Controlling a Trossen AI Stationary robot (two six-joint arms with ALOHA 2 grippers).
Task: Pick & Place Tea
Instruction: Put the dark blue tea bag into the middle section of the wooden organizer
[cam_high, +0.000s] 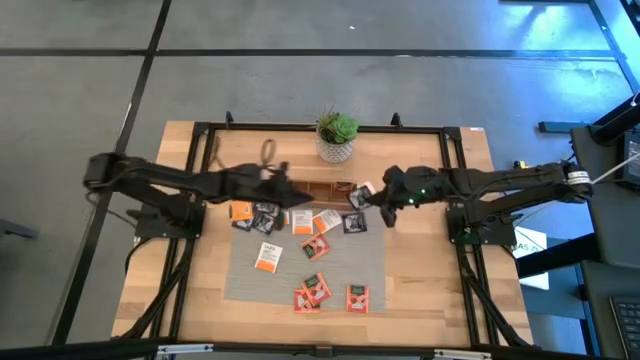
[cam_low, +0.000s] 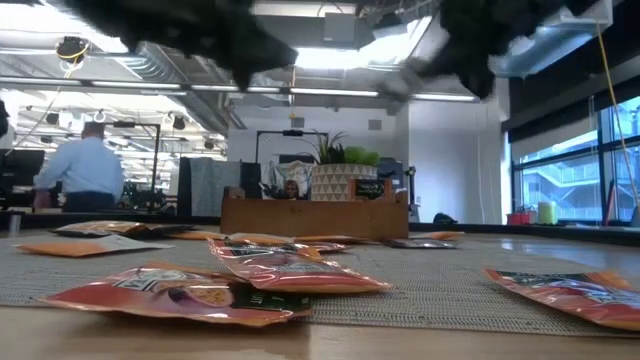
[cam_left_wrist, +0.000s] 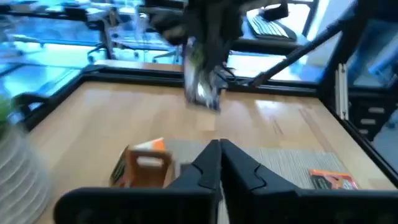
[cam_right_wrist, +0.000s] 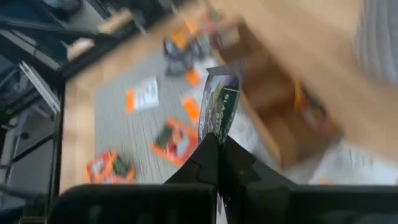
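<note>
Grey mat (cam_high: 372, 262): four red packets (cam_high: 318, 293); right pincer (cam_right_wrist: 219, 148) pinches one dark packet (cam_right_wrist: 220, 102).

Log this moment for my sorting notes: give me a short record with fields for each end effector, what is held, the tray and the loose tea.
right end effector: shut on a dark tea packet, raised above the wooden tray
left end effector: shut, nothing seen between its fingers, over the tray's left part
wooden tray: at the far edge of the grey mat, before a potted plant
loose tea: orange-red packets and a white-and-orange packet lie flat on the mat
</note>
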